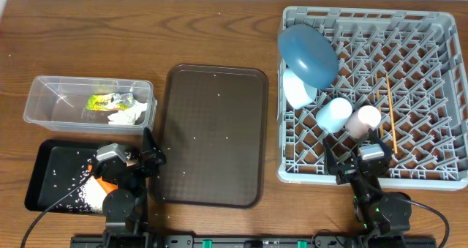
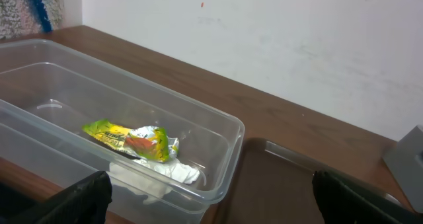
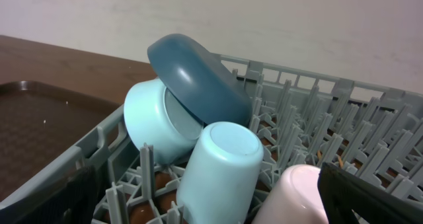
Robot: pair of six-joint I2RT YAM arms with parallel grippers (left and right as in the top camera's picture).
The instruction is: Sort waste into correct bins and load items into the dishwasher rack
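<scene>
left claw (image 2: 211, 201) released, above black tray (image 1: 45, 160), facing tub (image 2: 228, 128) | right claw (image 3: 205, 207) released, at rack (image 1: 446, 21) near edge

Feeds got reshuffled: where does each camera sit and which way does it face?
Overhead: above the table, looking straight down on dishwasher rack, serving tray, clear tub; left gripper, right gripper at bottom.
Left wrist: low, facing the clear tub and snack wrapper; its fingers in bottom corners.
Right wrist: at the rack's rim, facing the blue bowl; its fingers likewise.
Shared: overhead and left wrist both show the tub.

Bowl (image 1: 307, 54), cups (image 1: 334, 113) crowd rack (image 1: 431, 65) left; right open.
</scene>
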